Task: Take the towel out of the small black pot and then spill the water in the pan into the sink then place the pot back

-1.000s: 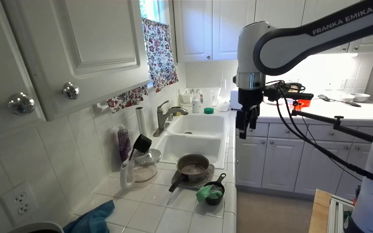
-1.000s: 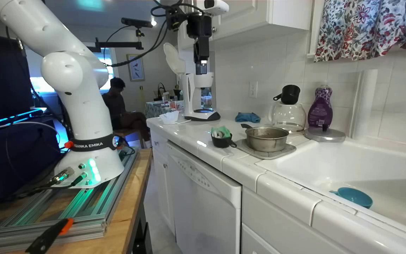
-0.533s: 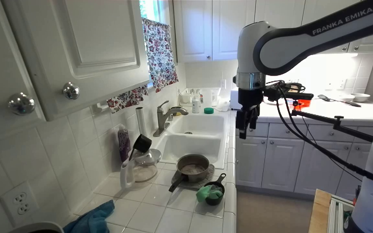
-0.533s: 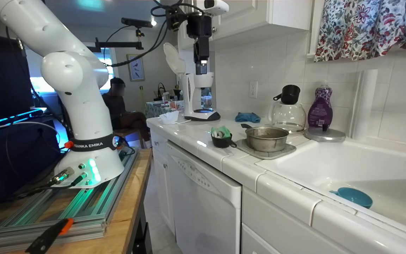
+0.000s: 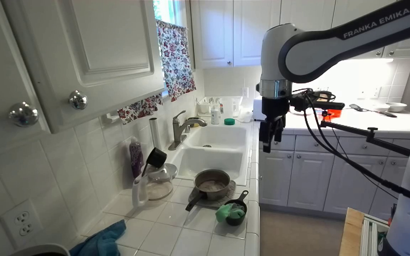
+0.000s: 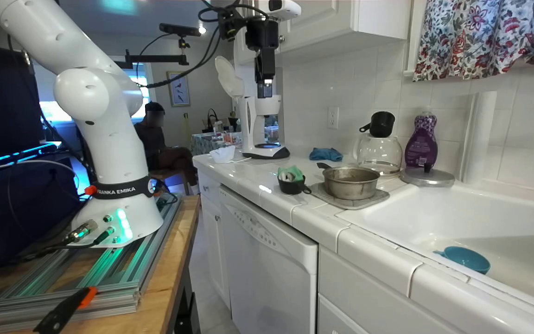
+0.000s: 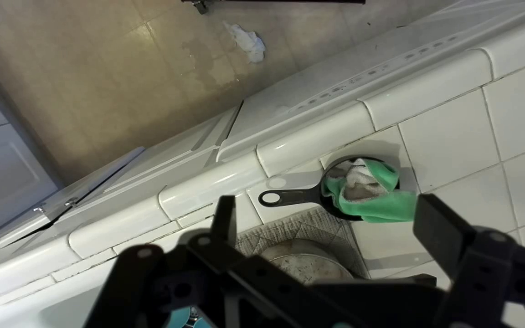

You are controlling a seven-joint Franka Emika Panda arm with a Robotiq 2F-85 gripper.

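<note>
On the tiled counter, well below the spread pincer, the green towel lies bunched in the black pot.

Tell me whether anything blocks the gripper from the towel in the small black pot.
Nothing visible does. The wrist view shows the towel uncovered, and both exterior views show nothing between it and the open gripper. The larger pan stands beside the pot, not over it.

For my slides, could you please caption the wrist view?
Jaws wide open, a green towel overflowing a small black pot beside a pan.
</note>
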